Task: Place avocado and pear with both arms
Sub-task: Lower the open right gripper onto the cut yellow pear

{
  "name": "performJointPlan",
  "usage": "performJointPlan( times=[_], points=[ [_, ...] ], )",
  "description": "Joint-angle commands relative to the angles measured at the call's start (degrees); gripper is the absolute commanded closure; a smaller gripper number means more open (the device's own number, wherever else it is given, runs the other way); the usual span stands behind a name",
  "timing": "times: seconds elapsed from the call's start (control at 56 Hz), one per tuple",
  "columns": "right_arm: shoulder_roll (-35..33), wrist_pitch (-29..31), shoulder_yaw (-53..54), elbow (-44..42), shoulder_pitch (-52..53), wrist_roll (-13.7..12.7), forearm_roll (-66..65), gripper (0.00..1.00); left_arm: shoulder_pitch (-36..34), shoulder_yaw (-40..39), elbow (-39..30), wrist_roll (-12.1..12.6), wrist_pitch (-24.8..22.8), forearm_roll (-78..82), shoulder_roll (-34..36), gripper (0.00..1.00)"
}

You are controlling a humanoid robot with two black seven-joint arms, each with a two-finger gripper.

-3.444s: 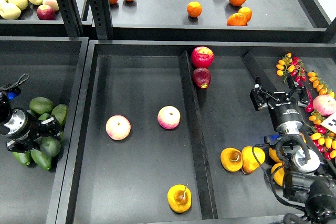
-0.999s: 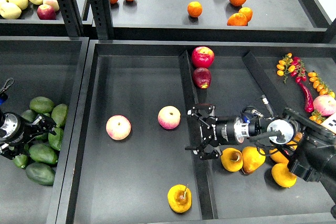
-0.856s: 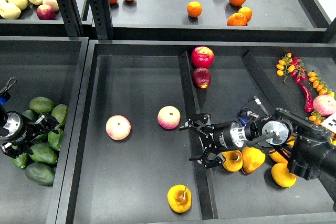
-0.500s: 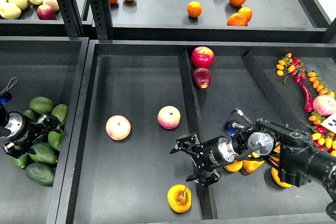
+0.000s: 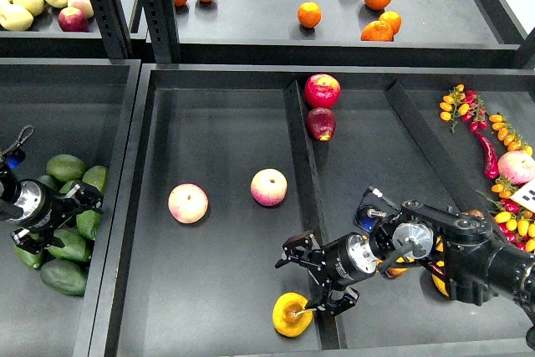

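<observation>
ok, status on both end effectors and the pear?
Right end effector open, hovering at the pear in the centre bin, no grip yet. Left end effector over the avocado pile, closure unclear. Divider beside the pear.

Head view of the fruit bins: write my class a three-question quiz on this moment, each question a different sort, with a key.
1. True or false: the right gripper is open beside the pear.
2. The left gripper is over which pile? A) oranges B) avocados C) tomatoes
3. Fill in: the two pink-yellow apples lie in the ____ compartment of the centre tray.

Key: 1 true; 2 B; 3 left.
</observation>
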Motion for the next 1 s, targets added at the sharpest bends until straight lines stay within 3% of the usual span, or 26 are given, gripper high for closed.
performJointPlan(
  times=[0.0, 0.981],
  points=[
    [-1.0, 0.0, -0.3, 1.9, 0.0, 0.0, 0.6, 0.00, 0.2, -0.3, -0.1, 0.0, 0.0, 0.0, -0.3, 0.00],
    [3.2, 0.0, -2.2, 2.3, -4.1, 0.0, -0.5, 0.00, 1.1, -1.0, -0.3, 0.0, 0.0, 0.2, -1.5, 0.00]
  ],
)
